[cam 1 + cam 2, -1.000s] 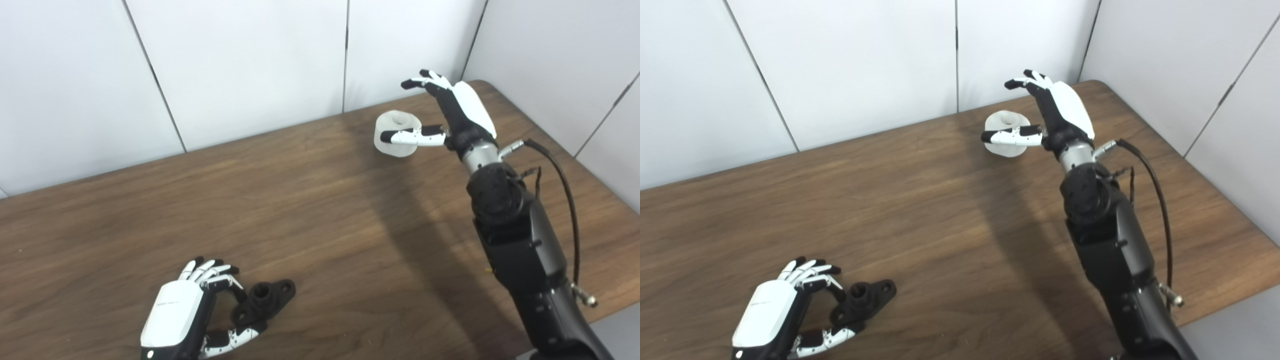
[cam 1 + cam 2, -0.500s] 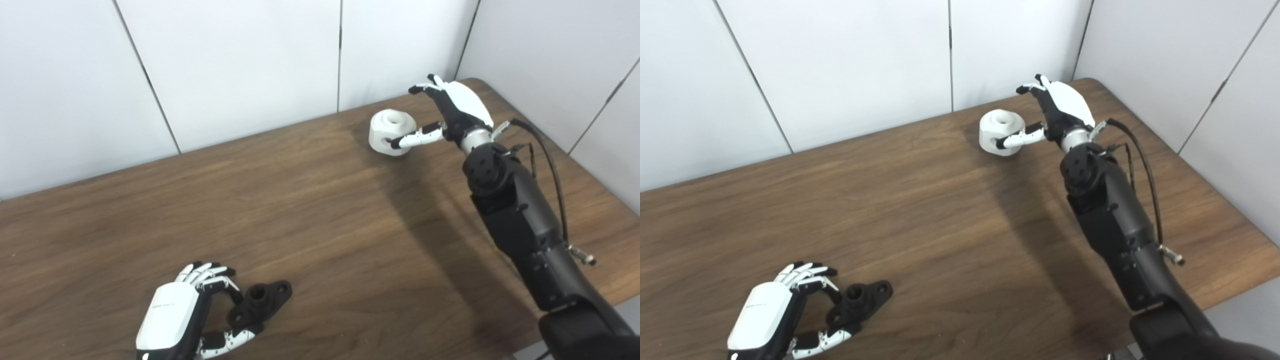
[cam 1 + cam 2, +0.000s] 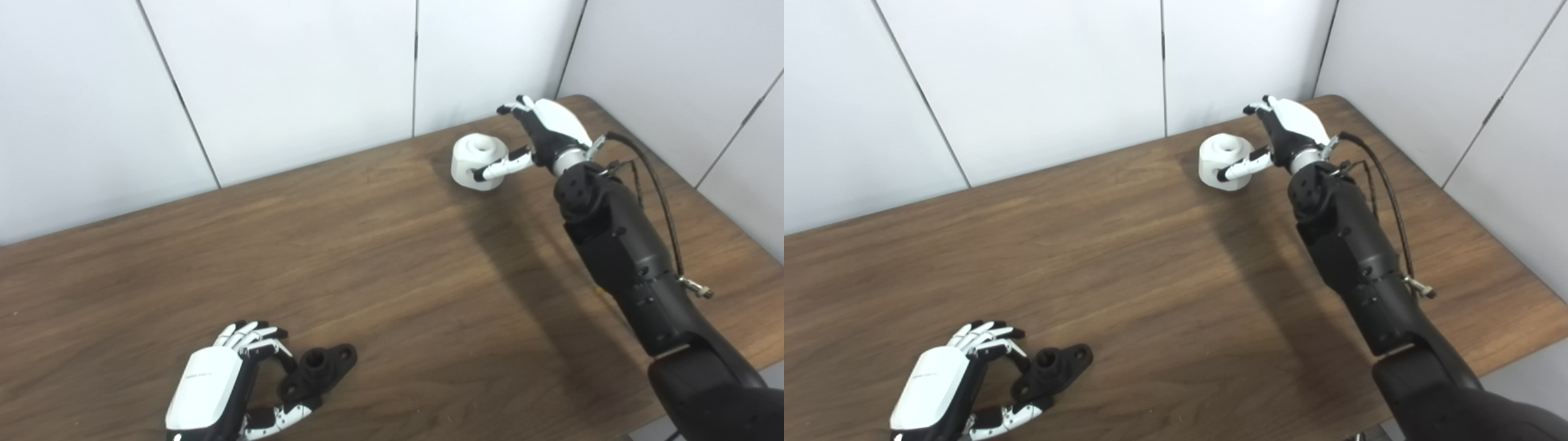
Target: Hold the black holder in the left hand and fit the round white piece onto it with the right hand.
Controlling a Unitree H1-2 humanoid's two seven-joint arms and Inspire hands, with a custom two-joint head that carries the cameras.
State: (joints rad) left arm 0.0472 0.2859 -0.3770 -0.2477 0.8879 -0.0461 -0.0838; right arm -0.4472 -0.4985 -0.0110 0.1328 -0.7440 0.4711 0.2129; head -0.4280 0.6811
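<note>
The black holder point(image 3: 321, 366) lies flat on the wooden table point(image 3: 392, 263) near the front left, its short tube pointing up. My left hand point(image 3: 214, 386) rests beside it, half closed, fingers and thumb curled around the holder's near end. The round white piece point(image 3: 474, 153) stands at the far right of the table. My right hand point(image 3: 545, 131) reaches it from the right. It is open, with the thumb in front of the piece and the fingers spread above and behind it.
White wall panels point(image 3: 306, 79) rise straight behind the table's far edge and along its right side. A black cable point(image 3: 658, 190) loops off my right forearm. The table's right corner point(image 3: 588, 101) lies just behind my right hand.
The camera has shifted a little. My right hand has stretched farther out and dropped lower, its thumb now in front of the white piece. The left hand and the holder have stayed put.
</note>
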